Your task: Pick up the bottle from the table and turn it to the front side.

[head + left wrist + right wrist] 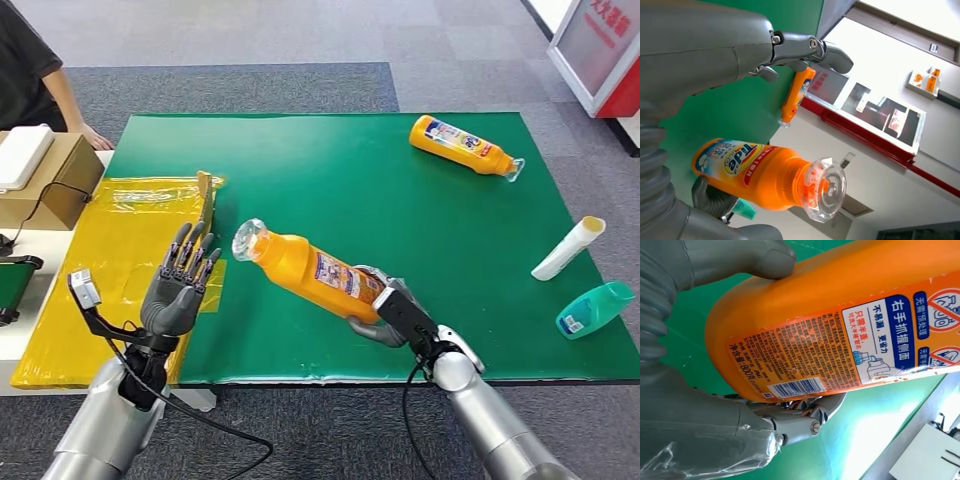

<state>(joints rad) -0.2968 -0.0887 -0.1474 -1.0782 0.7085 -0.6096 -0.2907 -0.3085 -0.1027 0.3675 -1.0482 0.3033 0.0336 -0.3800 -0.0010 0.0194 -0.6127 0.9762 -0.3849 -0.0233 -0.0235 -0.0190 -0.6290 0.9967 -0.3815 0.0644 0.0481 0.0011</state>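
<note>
The green-covered surface [453, 260] carries the work, with a yellow plastic sheet [113, 250] at its left side. The right hand [389, 318] grips the orange detergent bottle [317, 270] around its base end, holding it clear of the mat and roughly horizontal, its clear cap [247, 238] pointing toward the left hand [180, 285]. The left hand is raised, holds nothing, and has its fingers spread wide, just beside the cap end. In the right wrist view the back label [836, 345], with barcode and fine print, faces that camera; in the left wrist view the branded front label [734, 157] is visible. Judgement: the lift is done and the turn to the front side is in hand. To do it well, the roll should run about the bottle's long axis, with the grip kept firm at the base because the smooth body may slip; the open left hand could steady the neck. A second orange bottle [462, 146], a white tube [567, 248] and a teal bottle [596, 308] lie well apart.
</note>
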